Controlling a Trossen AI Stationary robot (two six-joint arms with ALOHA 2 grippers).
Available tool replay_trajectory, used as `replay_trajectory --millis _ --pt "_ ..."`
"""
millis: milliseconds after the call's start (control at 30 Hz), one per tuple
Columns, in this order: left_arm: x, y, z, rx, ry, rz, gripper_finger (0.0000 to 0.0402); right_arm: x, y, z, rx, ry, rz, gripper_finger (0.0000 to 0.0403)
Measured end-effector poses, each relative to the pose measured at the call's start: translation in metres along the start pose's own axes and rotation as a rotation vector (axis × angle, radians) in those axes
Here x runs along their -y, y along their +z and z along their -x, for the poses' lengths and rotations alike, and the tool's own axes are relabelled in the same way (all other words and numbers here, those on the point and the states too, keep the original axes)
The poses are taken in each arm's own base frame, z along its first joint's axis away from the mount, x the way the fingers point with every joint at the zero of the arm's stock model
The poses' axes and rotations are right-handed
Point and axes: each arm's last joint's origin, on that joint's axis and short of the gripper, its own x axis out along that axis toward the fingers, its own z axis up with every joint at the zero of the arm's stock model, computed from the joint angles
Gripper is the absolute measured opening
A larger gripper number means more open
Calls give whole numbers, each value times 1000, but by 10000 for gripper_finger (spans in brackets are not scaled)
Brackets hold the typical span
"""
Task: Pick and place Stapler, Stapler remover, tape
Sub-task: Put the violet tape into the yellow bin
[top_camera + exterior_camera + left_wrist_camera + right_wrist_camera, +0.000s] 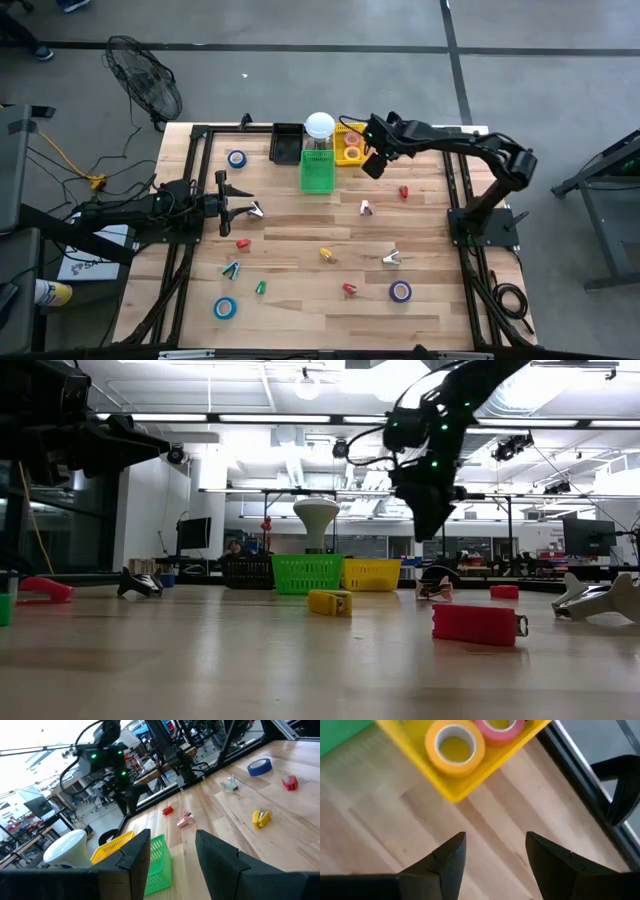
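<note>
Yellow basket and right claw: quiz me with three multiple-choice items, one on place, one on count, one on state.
1. Where does the yellow basket stand?
A. right of the green basket
B. at the table's near edge
C. under the left claw

2. How many tape rolls lie in it?
A. none
B. two
C. four

3. How is the right claw?
A. shut on a roll
B. open, empty
C. holding a stapler

Key: 1 A, high view shows them side by side; 2 B, yellow roll and pink roll; 3 B, bare wood between its fingers.
</note>
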Motion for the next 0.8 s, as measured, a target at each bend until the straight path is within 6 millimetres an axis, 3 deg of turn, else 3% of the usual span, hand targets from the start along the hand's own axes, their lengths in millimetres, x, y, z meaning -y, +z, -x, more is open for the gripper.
replay_trajectory --millis 467,800 --pt "0 0 0 0 0 0 154 -25 -50 27 14 111 47 197" --pt "0 0 0 0 0 0 154 -58 -78 54 -56 204 229 197"
